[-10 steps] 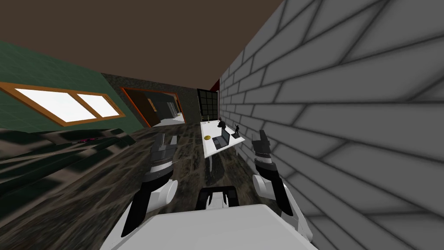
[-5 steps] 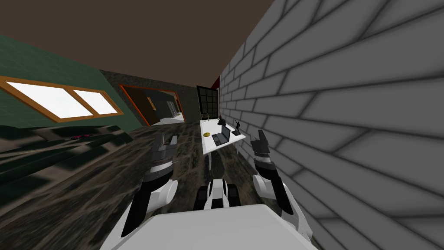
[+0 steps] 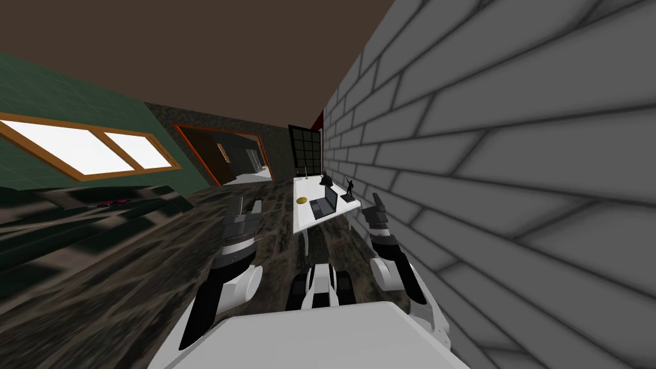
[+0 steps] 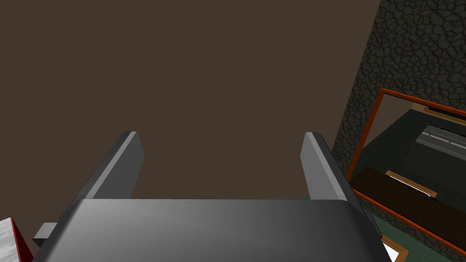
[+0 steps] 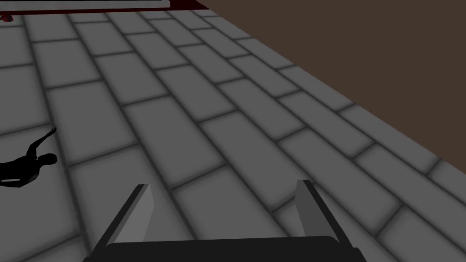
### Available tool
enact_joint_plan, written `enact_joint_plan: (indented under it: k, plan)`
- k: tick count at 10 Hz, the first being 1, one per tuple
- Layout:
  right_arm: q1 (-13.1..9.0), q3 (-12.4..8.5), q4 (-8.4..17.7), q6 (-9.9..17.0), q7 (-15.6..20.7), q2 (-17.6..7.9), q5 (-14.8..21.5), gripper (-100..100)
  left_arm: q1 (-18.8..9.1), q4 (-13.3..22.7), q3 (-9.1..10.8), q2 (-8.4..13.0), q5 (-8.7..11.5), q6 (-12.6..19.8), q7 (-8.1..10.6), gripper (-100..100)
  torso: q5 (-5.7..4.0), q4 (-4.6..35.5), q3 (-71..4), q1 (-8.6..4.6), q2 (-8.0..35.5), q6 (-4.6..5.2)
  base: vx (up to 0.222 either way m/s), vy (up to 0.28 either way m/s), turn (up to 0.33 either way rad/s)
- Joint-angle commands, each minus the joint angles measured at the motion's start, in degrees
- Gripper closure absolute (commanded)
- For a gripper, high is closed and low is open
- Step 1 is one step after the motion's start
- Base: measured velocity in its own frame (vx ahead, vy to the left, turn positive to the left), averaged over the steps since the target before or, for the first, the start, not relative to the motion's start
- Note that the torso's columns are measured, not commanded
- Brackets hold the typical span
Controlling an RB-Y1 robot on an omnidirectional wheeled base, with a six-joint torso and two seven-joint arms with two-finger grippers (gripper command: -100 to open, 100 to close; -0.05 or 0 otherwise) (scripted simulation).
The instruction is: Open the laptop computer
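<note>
A dark laptop stands on a white table ahead of me, against the grey brick wall; its lid is raised and the screen stands up. My left gripper is held up well short of the table, to its left, fingers open and empty. My right gripper is raised near the table's right corner, close to the wall, open with nothing between its fingers. In the left wrist view the open fingers point at a brown ceiling.
On the table sit a yellow disc, a black figurine also seen as a figurine in the right wrist view, and a dark object at the back. The grey brick wall runs close on my right. An orange-framed doorway lies ahead left.
I have rolled closer to the table and turned a little, so it sits more central. My right gripper has shifted slightly left, toward the table's corner.
</note>
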Motion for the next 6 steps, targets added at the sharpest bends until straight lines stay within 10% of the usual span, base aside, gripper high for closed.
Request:
enact_joint_plan:
  k: [1, 6]
  plan:
    - [-0.8, 1.3, 0.9, 2.7, -3.5, -1.5, -3.4, -100, 0.0, 0.0, 0.00, 0.0, 0.0, 0.0, 0.00, 0, 0.03, 0.0, 0.1, 0.15, 0.2, 0.00, 0.072, -0.071, 0.020]
    - [-2.9, 5.5, 3.6, 9.2, -10.9, -3.6, -11.3, -100, 0.0, 0.0, 0.00, 0.0, 0.0, 0.0, 0.00, 0, -0.03, 0.0, 0.0, -0.11, 0.0, 0.00, 0.096, -0.102, 0.026]
